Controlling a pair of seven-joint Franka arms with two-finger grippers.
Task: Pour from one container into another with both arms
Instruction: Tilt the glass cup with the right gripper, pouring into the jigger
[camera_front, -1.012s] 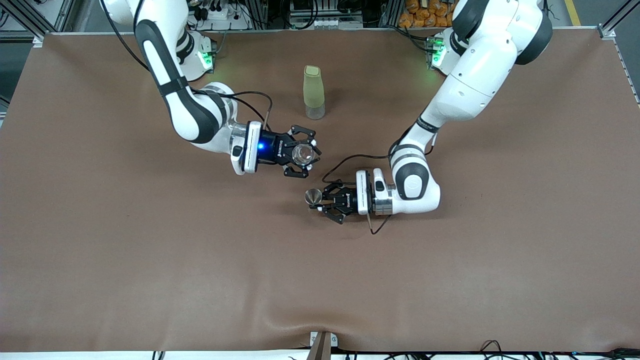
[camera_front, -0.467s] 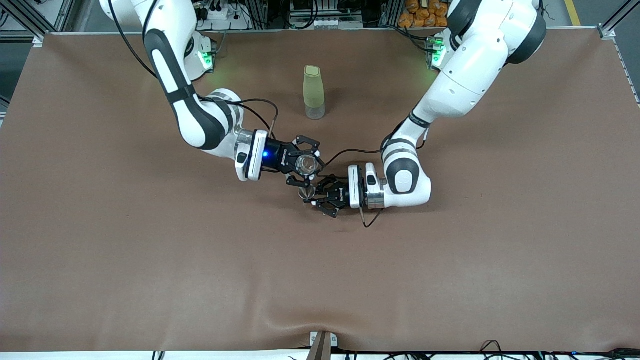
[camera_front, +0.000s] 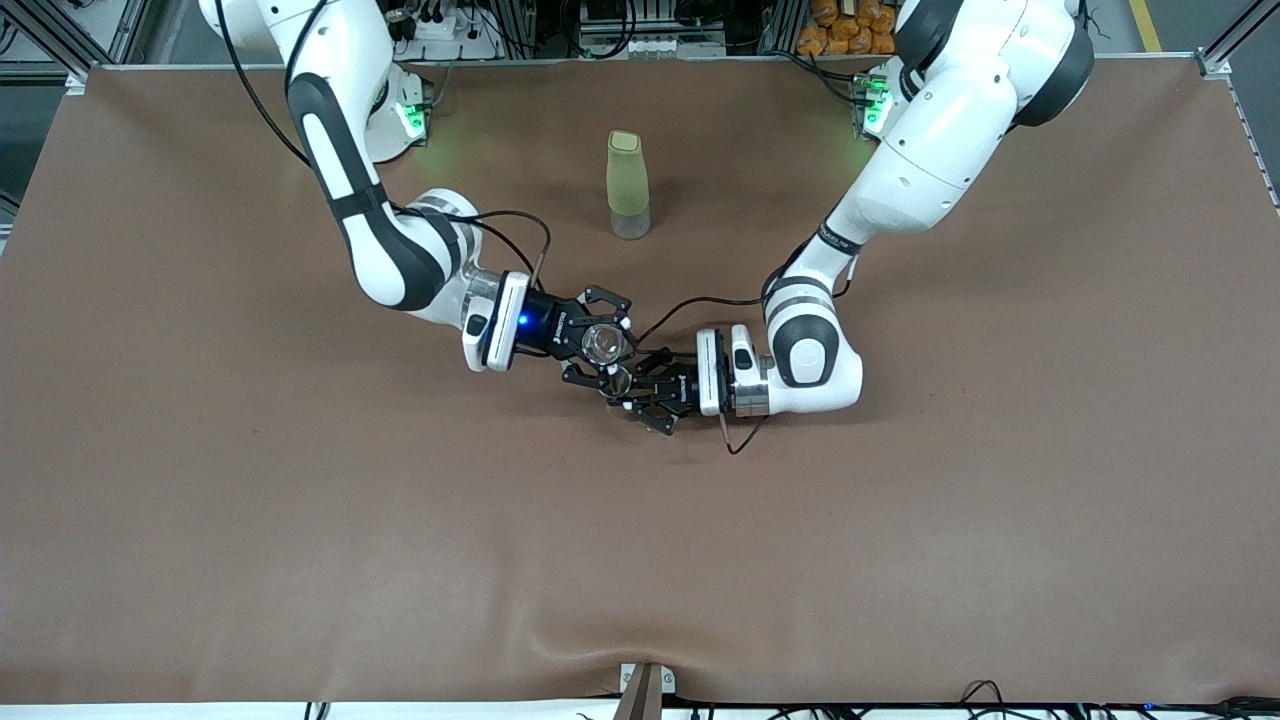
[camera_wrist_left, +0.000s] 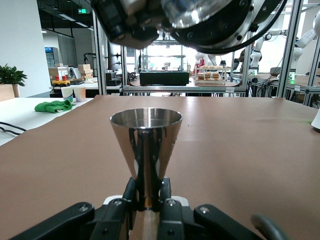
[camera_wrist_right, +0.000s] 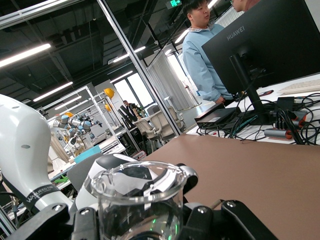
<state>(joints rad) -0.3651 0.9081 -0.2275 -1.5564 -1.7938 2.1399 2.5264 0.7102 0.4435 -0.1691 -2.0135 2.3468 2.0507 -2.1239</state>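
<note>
My right gripper (camera_front: 600, 347) is shut on the tiny clear glass cup (camera_front: 604, 344), which fills the right wrist view (camera_wrist_right: 140, 200) with its mouth up. My left gripper (camera_front: 625, 388) is shut on the silvery metal jigger (camera_front: 619, 379), pinching its narrow waist (camera_wrist_left: 146, 145); the upper cone stands upright. Both hands meet over the middle of the table. The cup hangs just above and beside the jigger's rim. In the left wrist view the right gripper (camera_wrist_left: 200, 15) with the cup's base shows overhead.
A tall pale-green bottle (camera_front: 627, 185) stands upright on the brown table (camera_front: 300, 520), farther from the front camera than both grippers. Black cables trail from each wrist. The right wrist view shows a monitor (camera_wrist_right: 265, 45) and a person (camera_wrist_right: 205, 60) off the table.
Both grippers have come together: the right one carried the glass cup toward the jigger, the left one brought the jigger toward the right arm's end. The cup now overlaps the jigger's rim.
</note>
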